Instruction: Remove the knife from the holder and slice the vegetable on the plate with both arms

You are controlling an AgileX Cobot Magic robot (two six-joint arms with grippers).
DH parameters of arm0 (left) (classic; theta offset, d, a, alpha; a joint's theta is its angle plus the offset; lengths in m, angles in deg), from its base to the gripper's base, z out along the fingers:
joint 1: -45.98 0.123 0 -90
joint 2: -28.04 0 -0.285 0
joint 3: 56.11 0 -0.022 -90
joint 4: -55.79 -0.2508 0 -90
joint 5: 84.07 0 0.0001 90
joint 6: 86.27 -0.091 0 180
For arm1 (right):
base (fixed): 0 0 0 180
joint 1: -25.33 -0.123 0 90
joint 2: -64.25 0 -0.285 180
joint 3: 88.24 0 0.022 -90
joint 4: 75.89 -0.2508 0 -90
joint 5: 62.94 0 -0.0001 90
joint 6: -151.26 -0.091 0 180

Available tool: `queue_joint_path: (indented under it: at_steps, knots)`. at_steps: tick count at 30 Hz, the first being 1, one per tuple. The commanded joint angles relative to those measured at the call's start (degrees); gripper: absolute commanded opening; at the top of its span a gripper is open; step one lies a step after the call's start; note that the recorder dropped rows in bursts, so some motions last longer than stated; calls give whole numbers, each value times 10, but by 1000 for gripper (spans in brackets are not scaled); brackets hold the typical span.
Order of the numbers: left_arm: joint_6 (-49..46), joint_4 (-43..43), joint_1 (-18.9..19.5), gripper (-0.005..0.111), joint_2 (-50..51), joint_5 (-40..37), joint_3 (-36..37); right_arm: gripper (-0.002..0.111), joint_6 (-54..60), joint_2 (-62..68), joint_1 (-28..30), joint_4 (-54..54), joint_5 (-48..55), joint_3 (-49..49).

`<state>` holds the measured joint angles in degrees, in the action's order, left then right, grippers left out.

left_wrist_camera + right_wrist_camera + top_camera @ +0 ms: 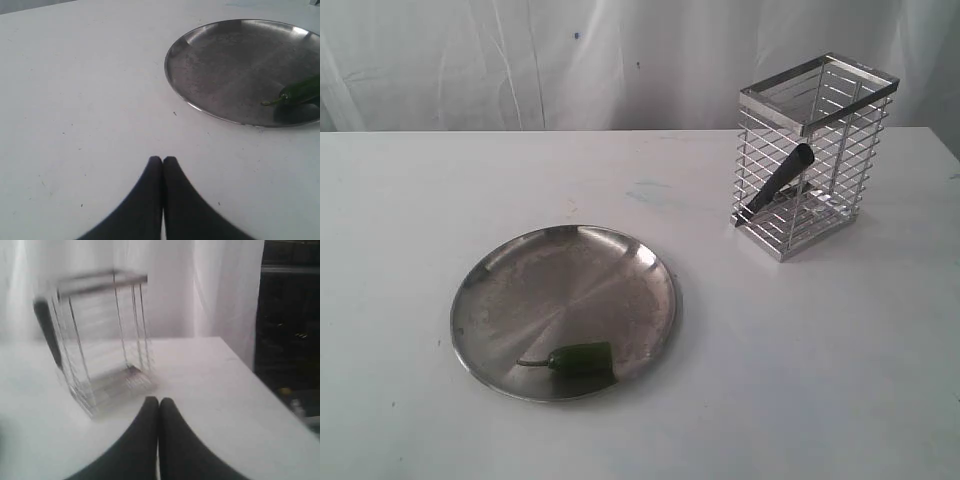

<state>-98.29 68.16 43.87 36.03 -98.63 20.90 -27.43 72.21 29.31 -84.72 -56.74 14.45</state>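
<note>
Knife: leaned inside holder, stood near bench's far right corner. Vegetable: laid on plate, toward near edge. Left gripper, right gripper: fingers pressed together, nothing held.

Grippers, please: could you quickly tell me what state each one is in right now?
Left gripper: closed, fingertips pressed together, holding nothing, above bare table near the plate.
Right gripper: closed, empty, facing the holder.

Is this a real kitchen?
Probably not; it looks like a test table. A plain white tabletop, a white curtain backdrop, and only a round steel plate with a vegetable and silver wire holder with a knife.
</note>
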Motion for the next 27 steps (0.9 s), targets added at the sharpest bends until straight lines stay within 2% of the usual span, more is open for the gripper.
queue_joint_path:
  at_steps: [1, 4, 6, 9, 11, 12, 14, 16, 17, 19, 21, 22, 24, 27]
  knots:
    - [0, 3, -5, 0, -2, 0, 2, 0, -149, -2, 5, -157, -106, 1]
    - [0, 3, -5, 0, -2, 0, 2, 0, -186, -2, 5, -164, -151, 1]
    - [0, 3, -5, 0, -2, 0, 2, 0, -266, -2, 5, -181, -182, 1]
    - [0, 3, -5, 0, -2, 0, 2, 0, -525, -2, 5, -179, -262, 1]
    - [0, 3, -5, 0, -2, 0, 2, 0, -651, -2, 5, -158, -377, 13]
    - [0, 3, -5, 0, -2, 0, 2, 0, -680, -2, 5, -150, -454, 22]
    - [0, 3, -5, 0, -2, 0, 2, 0, -698, -2, 5, -136, -597, 55]
    - [0, 3, -5, 0, -2, 0, 2, 0, -661, -2, 5, -120, -663, 104]
    - [0, 3, -5, 0, -2, 0, 2, 0, -613, -2, 5, -96, -664, 137]
    - [0, 3, -5, 0, -2, 0, 2, 0, -442, -2, 5, -3, -599, 198]
    - [0, 3, -5, 0, -2, 0, 2, 0, -219, -2, 5, 141, -411, 262]
    - [0, 3, -5, 0, -2, 0, 2, 0, -153, -2, 5, 212, -321, 284]
    - [0, 3, -5, 0, -2, 0, 2, 0, -104, 29, 6, 356, -127, 308]
    - [0, 3, -5, 0, -2, 0, 2, 0, -104, 111, 5, 415, 111, 302]
